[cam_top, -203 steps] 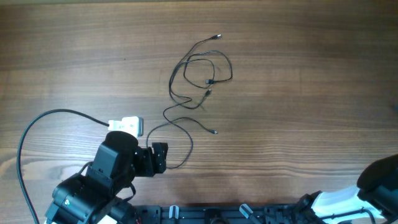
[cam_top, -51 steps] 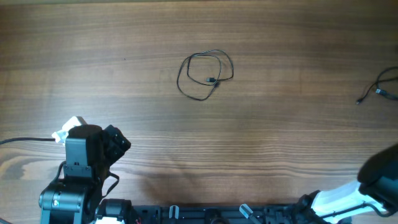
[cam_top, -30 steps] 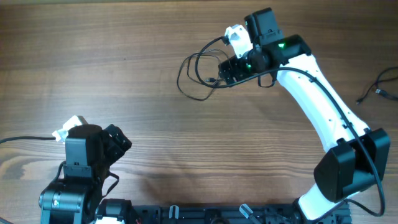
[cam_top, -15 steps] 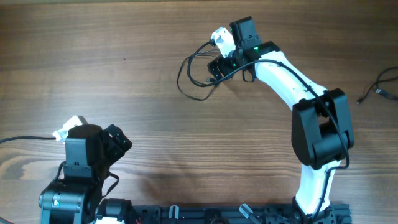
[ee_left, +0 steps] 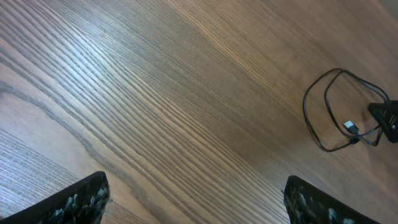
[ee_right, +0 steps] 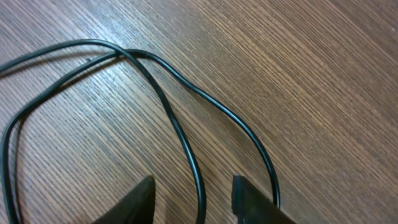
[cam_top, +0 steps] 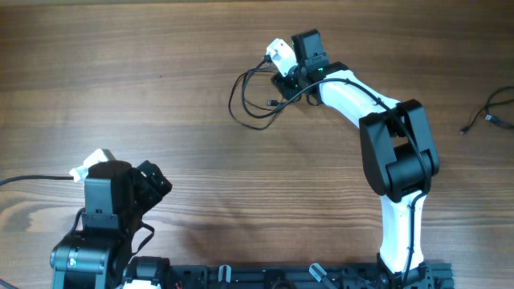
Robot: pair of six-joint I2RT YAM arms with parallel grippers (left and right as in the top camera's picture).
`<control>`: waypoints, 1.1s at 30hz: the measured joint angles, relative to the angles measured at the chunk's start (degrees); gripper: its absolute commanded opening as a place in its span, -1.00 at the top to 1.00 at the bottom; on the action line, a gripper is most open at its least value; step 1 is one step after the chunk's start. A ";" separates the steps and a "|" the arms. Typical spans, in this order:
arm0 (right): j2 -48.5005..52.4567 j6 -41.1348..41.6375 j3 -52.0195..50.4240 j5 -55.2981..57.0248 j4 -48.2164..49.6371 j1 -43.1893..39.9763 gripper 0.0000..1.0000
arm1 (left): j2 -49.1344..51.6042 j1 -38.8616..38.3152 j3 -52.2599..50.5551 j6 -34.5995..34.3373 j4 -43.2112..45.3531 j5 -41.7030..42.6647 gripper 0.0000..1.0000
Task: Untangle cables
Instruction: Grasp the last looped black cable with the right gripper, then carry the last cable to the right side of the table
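Note:
A thin black cable (cam_top: 255, 103) lies in a loose loop on the wooden table, back centre, with small plug tips inside the loop. My right gripper (cam_top: 283, 83) is down at the loop's right side. In the right wrist view its jaws (ee_right: 194, 200) are open with one strand of the cable (ee_right: 168, 106) running between the fingers and a second strand just outside the right finger. My left gripper (cam_top: 157, 181) is open and empty at the front left, far from the loop. The left wrist view shows its open jaws (ee_left: 196, 205) over bare wood and the loop (ee_left: 336, 112) at the right.
A second thin black cable (cam_top: 491, 112) lies at the table's far right edge. The left arm's thicker black lead (cam_top: 32, 181) runs off the left edge. The right arm (cam_top: 385, 120) spans from the front right to the back centre.
The right arm swung in and moved left along the loop's right side, ending lower over the strands. The cable loop shifted slightly. The left arm moved left.

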 measured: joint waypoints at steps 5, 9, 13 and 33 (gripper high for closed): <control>0.00 1.84 0.00 -0.02 -3.96 -0.42 0.91 | 0.00 0.00 0.00 0.00 0.00 0.79 -0.84; -0.04 2.40 0.09 -0.24 -9.64 -0.42 0.92 | 0.00 0.00 0.00 0.00 0.02 1.33 -0.84; -2.56 2.45 -0.20 -0.22 -11.72 -0.42 0.92 | 0.00 0.00 0.00 0.00 0.00 1.33 -0.84; -49.51 24.70 -0.28 19.87 2.38 -56.08 0.91 | 0.00 -0.02 0.00 0.00 -0.02 1.70 -0.85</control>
